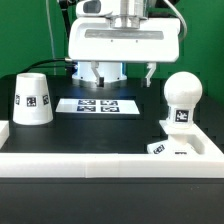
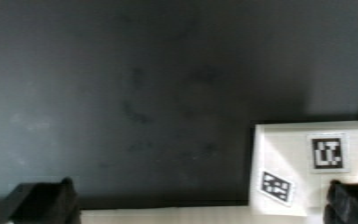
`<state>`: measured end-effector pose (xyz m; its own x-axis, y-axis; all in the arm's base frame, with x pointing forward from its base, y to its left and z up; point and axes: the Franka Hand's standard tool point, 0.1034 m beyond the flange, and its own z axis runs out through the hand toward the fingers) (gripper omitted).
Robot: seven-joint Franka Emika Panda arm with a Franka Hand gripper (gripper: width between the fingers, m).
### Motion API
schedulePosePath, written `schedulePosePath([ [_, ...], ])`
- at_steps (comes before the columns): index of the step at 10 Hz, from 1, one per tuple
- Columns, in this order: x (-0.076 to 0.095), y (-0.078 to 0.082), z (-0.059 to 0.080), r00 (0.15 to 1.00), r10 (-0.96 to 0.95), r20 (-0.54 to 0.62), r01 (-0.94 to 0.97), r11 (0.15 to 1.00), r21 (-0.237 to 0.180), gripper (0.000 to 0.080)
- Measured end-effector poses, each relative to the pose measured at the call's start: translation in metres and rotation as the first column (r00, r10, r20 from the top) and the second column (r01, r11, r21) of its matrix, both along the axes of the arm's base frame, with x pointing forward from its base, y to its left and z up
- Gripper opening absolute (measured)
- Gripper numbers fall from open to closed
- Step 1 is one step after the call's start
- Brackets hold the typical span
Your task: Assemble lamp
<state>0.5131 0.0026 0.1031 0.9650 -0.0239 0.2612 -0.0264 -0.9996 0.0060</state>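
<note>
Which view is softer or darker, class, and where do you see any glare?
Exterior view: evenly lit, fairly sharp; the shade and bulb look bright white, with no harsh glare. Wrist view: dimmer and blurrier; the fingertips are soft dark shapes, and the tagged white part is legible.

Smooth matt white plastic bulb (image 1: 183, 92) and shade (image 1: 33, 98); matt black table (image 1: 110, 128).

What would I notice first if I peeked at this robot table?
Probably the round white bulb, a ball standing on its stem at the exterior view's right, with the small tagged base right under it. Next, the white cone-shaped shade standing at the exterior view's left. Between them, the gripper hangs over the bare table, holding nothing.
</note>
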Motion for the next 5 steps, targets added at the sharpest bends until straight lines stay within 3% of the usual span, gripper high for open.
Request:
schedulePosePath([
  [2, -0.001, -0.022, 0.000, 1.000, 0.008, -0.001, -0.008, 1.000, -0.016, 0.0698],
  [5, -0.034, -0.089, 0.002, 0.998, 0.042, -0.036, -0.044, 0.998, -0.053, 0.0698],
])
